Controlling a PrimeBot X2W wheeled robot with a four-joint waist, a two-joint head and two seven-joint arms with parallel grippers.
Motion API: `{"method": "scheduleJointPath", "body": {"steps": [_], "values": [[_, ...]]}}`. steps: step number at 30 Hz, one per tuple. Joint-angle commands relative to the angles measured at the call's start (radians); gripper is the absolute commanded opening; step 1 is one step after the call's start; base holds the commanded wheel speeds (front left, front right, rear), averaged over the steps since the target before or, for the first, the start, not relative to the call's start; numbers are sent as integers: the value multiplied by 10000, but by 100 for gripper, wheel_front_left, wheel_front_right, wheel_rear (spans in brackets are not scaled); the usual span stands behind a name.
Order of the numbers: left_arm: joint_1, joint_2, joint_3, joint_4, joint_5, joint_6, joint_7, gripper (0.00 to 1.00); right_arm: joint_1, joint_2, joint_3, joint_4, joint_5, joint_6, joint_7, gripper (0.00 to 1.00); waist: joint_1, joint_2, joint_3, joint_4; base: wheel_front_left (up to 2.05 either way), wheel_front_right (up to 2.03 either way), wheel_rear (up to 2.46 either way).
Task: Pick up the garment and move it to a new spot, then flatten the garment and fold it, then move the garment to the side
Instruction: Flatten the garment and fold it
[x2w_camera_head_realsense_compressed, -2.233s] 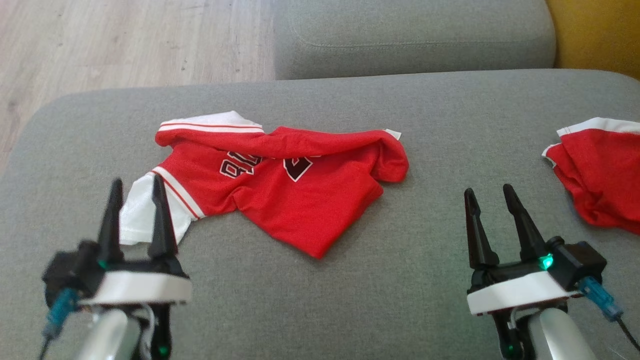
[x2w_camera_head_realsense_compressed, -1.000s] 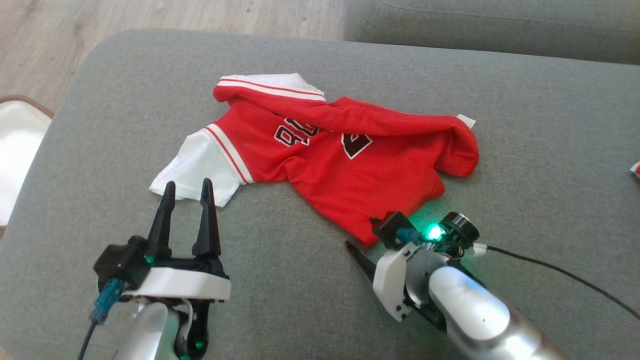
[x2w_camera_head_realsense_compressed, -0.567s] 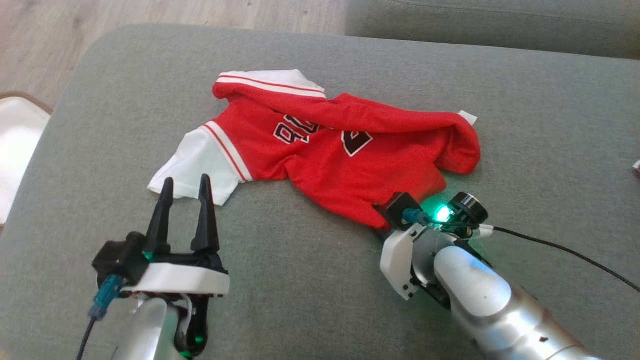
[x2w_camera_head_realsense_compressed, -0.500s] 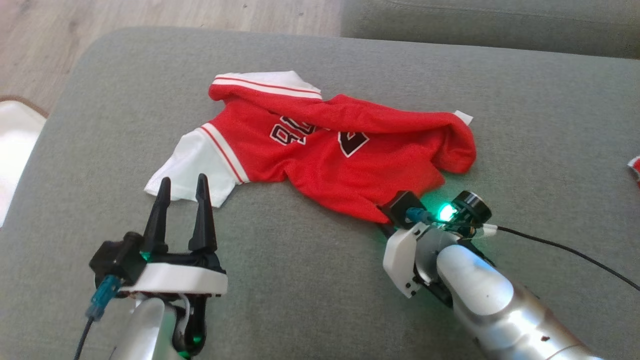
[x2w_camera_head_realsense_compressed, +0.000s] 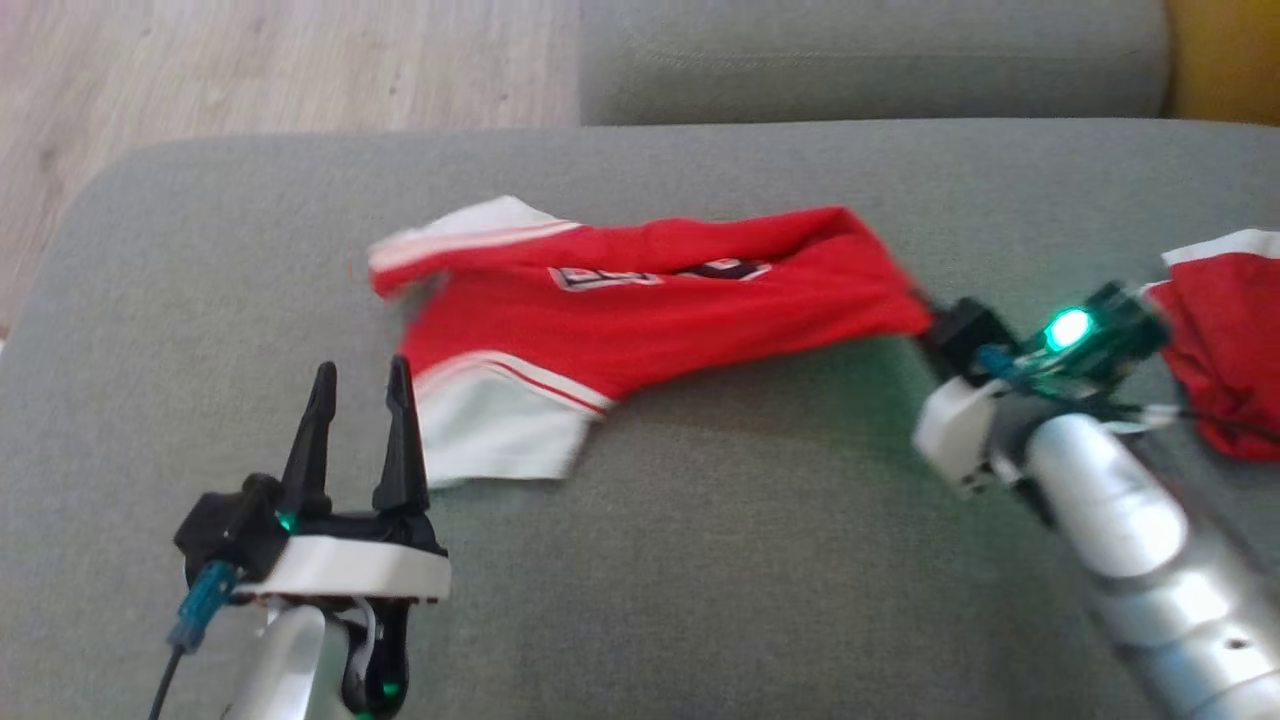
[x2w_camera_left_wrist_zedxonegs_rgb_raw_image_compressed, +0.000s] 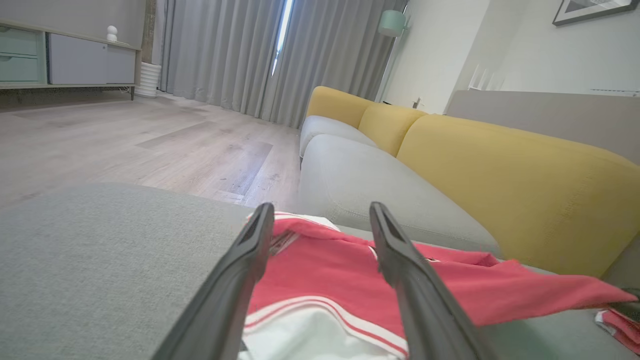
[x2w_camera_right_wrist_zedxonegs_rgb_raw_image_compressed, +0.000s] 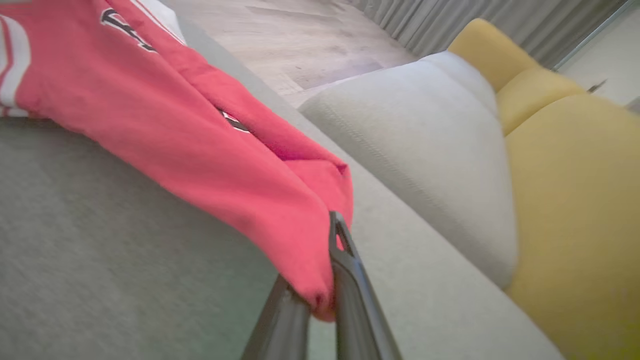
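The right gripper (x2w_camera_right_wrist_zedxonegs_rgb_raw_image_compressed: 316, 282) is clenched on the red tip of the garment (x2w_camera_right_wrist_zedxonegs_rgb_raw_image_compressed: 175, 125): its two dark fingers (x2w_camera_right_wrist_zedxonegs_rgb_raw_image_compressed: 350, 280) press together with a fold of cloth pinched between them, and the fabric bulges out just above the tips. In the head view the right gripper (x2w_camera_head_realsense_compressed: 930, 318) sits at the garment's (x2w_camera_head_realsense_compressed: 650, 310) right-hand end, the fingertips hidden by the cloth. Behind it the wrist carries a green light (x2w_camera_head_realsense_compressed: 1066, 328), and the silver forearm (x2w_camera_head_realsense_compressed: 1140, 530) slants up and leftward from the lower right corner.

The garment is drawn out into a long red band across the grey cushion (x2w_camera_head_realsense_compressed: 700, 560). Its held end is raised off the surface (a shadow shows under it in the right wrist view), while the white sleeve (x2w_camera_head_realsense_compressed: 490, 435) and striped collar lie at the far left end.

The left gripper (x2w_camera_head_realsense_compressed: 362, 395) stands spread and empty at the lower left, fingers pointing up the view, just beside the white sleeve. From its wrist camera the left gripper (x2w_camera_left_wrist_zedxonegs_rgb_raw_image_compressed: 320, 220) frames the garment (x2w_camera_left_wrist_zedxonegs_rgb_raw_image_compressed: 325, 265) between its fingers; whether they touch the cloth cannot be told.

A second red garment (x2w_camera_head_realsense_compressed: 1225, 330) lies at the right edge, just behind the right wrist.
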Motion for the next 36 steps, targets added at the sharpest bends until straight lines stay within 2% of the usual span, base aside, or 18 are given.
{"method": "scheduleJointPath", "body": {"steps": [1,3,5,8,11,17,26,27,28,32,36], "values": [[-117,34,320,-354,79,-59,-53,100,-111,-463,26,-627,-238,-9,132,0,0,0,-178,-146,0,0,0],[-70,17,315,-339,79,-74,-53,100,-48,-974,105,-980,-387,-9,314,0,0,0,-264,-169,0,0,0],[-47,7,309,-330,78,-81,-53,100,-17,-1220,162,-1143,-404,-9,396,0,0,0,-310,-169,0,0,0],[123,-37,273,-347,79,-103,-53,100,192,-1988,786,-1710,-313,-9,712,0,0,0,-419,-146,0,0,0],[215,-60,237,-348,72,-120,-53,100,382,-2139,1200,-2045,-70,-9,826,0,0,0,-425,-99,0,0,0],[175,-52,157,-305,106,-152,-53,100,638,-1438,2109,-1974,373,-9,920,0,0,0,-220,3,0,0,0],[-62,56,-145,-173,58,-203,-53,100,388,-123,3511,31,706,-9,917,0,0,0,-2,142,0,0,0],[-82,72,-176,-159,43,-207,-53,100,337,-7,3602,239,729,-9,874,48,0,0,20,145,0,0,0],[-102,90,-213,-137,32,-210,-53,100,284,105,3615,415,788,-9,798,100,0,0,35,148,0,0,0],[-164,162,-277,-105,-38,-220,-53,100,111,401,3333,848,1122,-9,530,100,0,0,58,93,0,0,0],[-184,202,-185,-128,-93,-223,-53,100,164,446,2665,729,1435,-9,260,100,0,0,-11,-72,0,0,0]]}}
